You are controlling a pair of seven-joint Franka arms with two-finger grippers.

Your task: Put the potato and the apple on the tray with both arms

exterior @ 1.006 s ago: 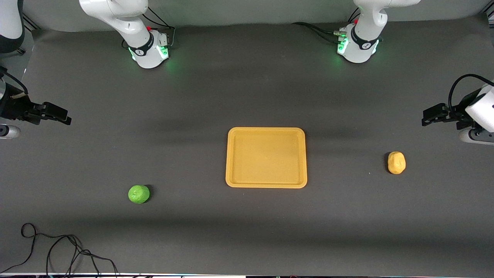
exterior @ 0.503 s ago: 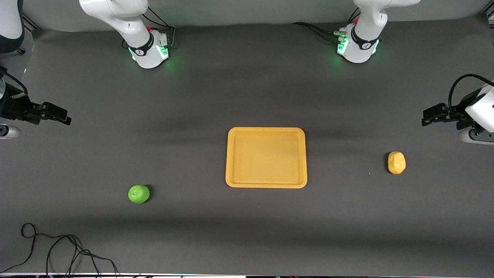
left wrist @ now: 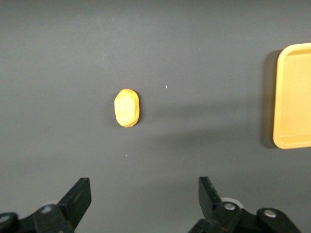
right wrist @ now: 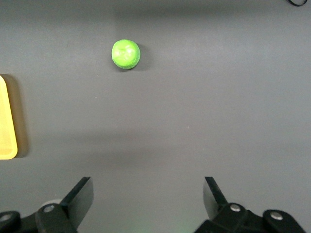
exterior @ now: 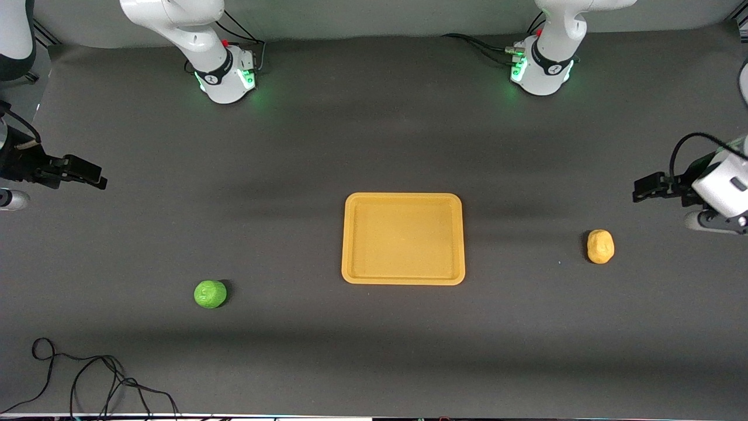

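Note:
The yellow-orange tray [exterior: 403,200] lies flat at the table's middle and holds nothing. The potato [exterior: 600,246] lies on the mat toward the left arm's end; it also shows in the left wrist view [left wrist: 127,108], with the tray's edge [left wrist: 291,97]. The green apple [exterior: 210,293] lies toward the right arm's end, nearer the front camera than the tray; it also shows in the right wrist view [right wrist: 126,54]. My left gripper [exterior: 641,192] hangs open and empty above the mat near the potato. My right gripper [exterior: 96,179] hangs open and empty at the table's other end.
A loose black cable [exterior: 87,374] lies on the mat at the front edge, toward the right arm's end. The two arm bases [exterior: 225,76] [exterior: 540,70] stand along the back of the dark grey mat.
My left gripper has moved down and slightly toward the tray, closer to the potato. The right arm, the fruit and the tray have not moved.

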